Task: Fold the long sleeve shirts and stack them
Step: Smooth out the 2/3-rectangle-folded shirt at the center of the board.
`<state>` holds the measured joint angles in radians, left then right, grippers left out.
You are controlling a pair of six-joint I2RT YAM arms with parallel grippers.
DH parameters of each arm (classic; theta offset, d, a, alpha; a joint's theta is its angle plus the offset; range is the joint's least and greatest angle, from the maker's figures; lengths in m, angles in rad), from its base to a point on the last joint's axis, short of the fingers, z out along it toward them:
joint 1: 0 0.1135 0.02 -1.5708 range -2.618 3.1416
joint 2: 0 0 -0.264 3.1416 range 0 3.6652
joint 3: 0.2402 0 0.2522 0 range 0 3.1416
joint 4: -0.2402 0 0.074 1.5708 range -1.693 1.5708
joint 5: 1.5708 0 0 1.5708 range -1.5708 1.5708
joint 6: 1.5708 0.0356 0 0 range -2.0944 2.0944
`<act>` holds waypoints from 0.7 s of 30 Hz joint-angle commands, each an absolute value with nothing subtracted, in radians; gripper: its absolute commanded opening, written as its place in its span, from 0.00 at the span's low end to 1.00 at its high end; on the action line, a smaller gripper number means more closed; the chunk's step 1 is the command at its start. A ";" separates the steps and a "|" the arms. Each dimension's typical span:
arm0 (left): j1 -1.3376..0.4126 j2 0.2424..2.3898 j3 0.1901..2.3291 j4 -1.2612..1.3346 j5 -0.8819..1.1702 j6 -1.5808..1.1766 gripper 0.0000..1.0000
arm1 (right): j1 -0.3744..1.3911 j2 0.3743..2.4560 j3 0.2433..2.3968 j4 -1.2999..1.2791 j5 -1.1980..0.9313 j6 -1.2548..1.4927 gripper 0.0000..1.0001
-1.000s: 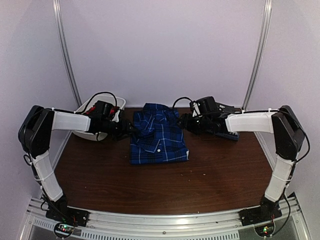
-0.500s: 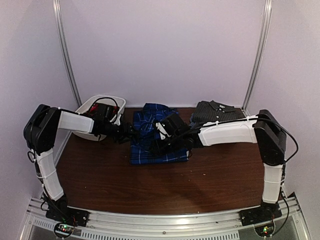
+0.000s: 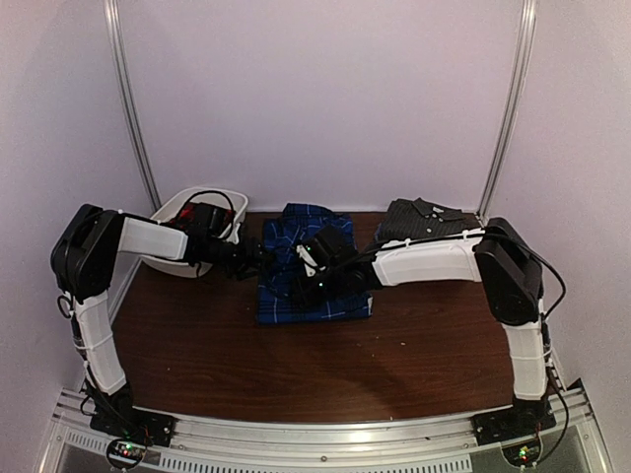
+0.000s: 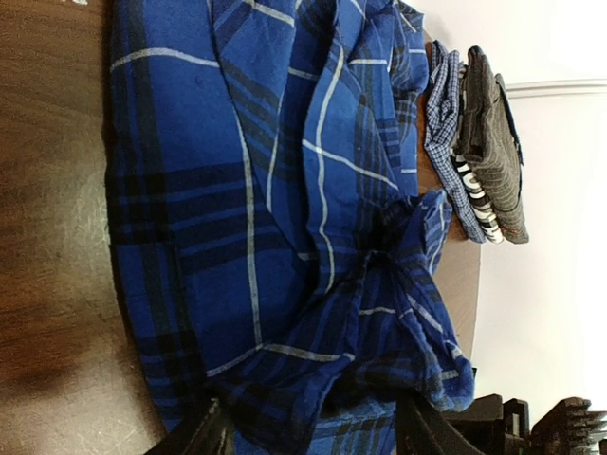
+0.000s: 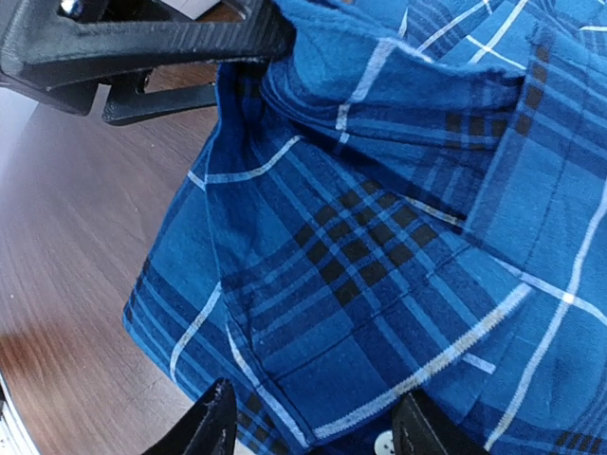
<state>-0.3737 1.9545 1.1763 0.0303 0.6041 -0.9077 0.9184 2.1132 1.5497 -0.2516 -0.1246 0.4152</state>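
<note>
- The blue plaid shirt point(image 3: 286, 301) lies in a rough, lumpy fold at the middle of the table's far edge. Its left side is bunched into a loose knot of cloth rather than lying flat.
- The step in hand looks like tidying that fold. To do it well, take only the loose bunched layer and not the whole thickness. Draw it across slowly so the layers underneath do not drag, and press the packet flat before letting go.
- One gripper should pin the shirt while the other moves the flap. Otherwise the packet is likely to slide on the smooth table point(image 3: 394, 355).
- The left gripper point(image 4: 313, 431) sits at the shirt's left edge. Its fingers are spread wide with the bunched cloth between them, and it does not look clamped.
- The right gripper point(image 5: 318, 427) hangs just over the near left part of the shirt, reaching across it. Its fingers are wide apart and hold nothing.
- The dark striped shirt point(image 3: 424, 219) lies folded in a small pile at the far right corner, well apart from both grippers, and looks like the stacking spot.
- A white tub point(image 3: 173, 212) stands at the far left corner, behind the left arm.
</note>
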 commanded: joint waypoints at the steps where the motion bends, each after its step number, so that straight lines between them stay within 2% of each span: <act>1: -0.365 1.972 1.208 0.057 0.621 -0.900 0.58 | 0.910 2.153 1.604 -0.262 -0.143 0.430 0.52; 11: -0.365 1.967 1.241 -0.027 0.581 -0.829 0.61 | 0.790 2.192 1.655 -0.151 -0.272 0.593 0.19; 19: -0.365 1.942 1.289 -0.135 0.493 -0.721 0.72 | 0.688 2.299 1.751 -0.037 -0.412 0.751 0.20; 21: -0.365 1.937 1.303 -0.164 0.467 -0.696 0.73 | 0.667 2.311 1.780 -0.042 -0.421 0.758 0.26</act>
